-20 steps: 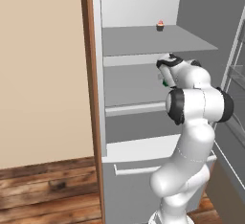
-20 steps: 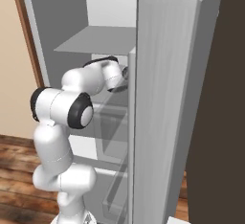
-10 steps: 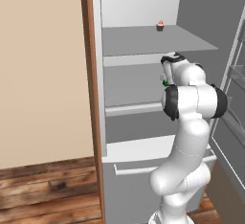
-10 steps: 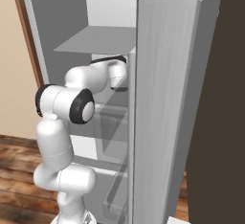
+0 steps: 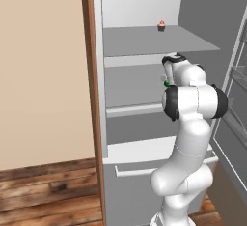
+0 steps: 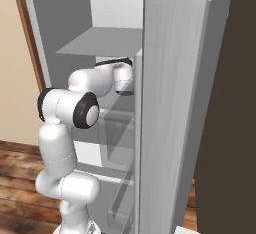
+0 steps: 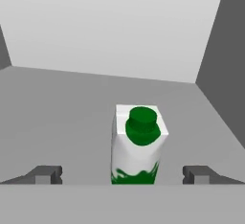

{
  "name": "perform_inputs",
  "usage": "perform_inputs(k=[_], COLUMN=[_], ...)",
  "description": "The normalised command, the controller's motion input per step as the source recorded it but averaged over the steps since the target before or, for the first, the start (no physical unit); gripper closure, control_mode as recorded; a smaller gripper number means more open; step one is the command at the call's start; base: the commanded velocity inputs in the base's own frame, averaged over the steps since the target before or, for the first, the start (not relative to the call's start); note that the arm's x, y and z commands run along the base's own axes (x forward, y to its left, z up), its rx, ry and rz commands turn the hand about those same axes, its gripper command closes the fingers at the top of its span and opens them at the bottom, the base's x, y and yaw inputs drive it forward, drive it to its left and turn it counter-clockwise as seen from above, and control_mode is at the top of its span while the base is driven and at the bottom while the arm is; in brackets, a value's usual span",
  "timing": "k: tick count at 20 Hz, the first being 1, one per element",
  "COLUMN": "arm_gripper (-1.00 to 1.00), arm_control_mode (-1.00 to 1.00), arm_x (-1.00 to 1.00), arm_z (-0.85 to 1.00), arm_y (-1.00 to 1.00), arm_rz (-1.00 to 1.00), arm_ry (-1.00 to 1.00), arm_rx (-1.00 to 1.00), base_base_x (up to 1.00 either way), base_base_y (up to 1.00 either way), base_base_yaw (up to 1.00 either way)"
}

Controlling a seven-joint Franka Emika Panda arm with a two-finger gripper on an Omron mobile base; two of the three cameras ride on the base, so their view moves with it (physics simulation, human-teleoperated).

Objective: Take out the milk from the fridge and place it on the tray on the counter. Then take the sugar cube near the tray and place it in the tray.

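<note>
- fridge (image 5: 144,7) stands with door swung wide, arm reaching into the middle shelf
- milk (image 7: 138,144) upright on that grey shelf, well away from the fridge's back wall, slightly right of shelf centre
- tool (image 7: 123,175) wide apart, fingertips (image 7: 45,174) flanking the milk on both sides, not touching it
- in the left base view a bit of green milk (image 5: 166,83) shows beside the wrist
- small pink-topped cupcake (image 5: 161,26) sits one shelf above the milk, toward the back
</note>
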Motion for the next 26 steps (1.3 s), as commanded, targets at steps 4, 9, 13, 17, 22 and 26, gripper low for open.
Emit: perform_inputs(k=[4, 9, 13, 17, 22, 26], arm_gripper=[-1.0, -1.0, -1.0, -1.0, -1.0, -1.0], arm_control_mode=[-1.0, -1.0, -1.0, -1.0, -1.0, -1.0], arm_x=[0.38, 0.16, -0.05, 0.0, -0.05, -0.06], arm_z=[-0.01, -0.14, -0.12, 0.0, 0.04, 0.09], arm_y=[-0.03, -0.06, 0.0, -0.12, -0.48, -0.34], arm_rz=[0.0, 0.09, 0.12, 0.02, 0.0, 0.0], arm_ry=[0.0, -0.11, -0.42, -0.21, -0.11, -0.07], arm_rx=[0.0, 0.0, 0.0, 0.03, 0.1, 0.07], base_base_x=[0.0, 0.0, 0.0, 0.0, 0.0, 0.0], base_base_y=[0.0, 0.0, 0.0, 0.0, 0.0, 0.0], base_base_yaw=[0.0, 0.0, 0.0, 0.0, 0.0, 0.0])
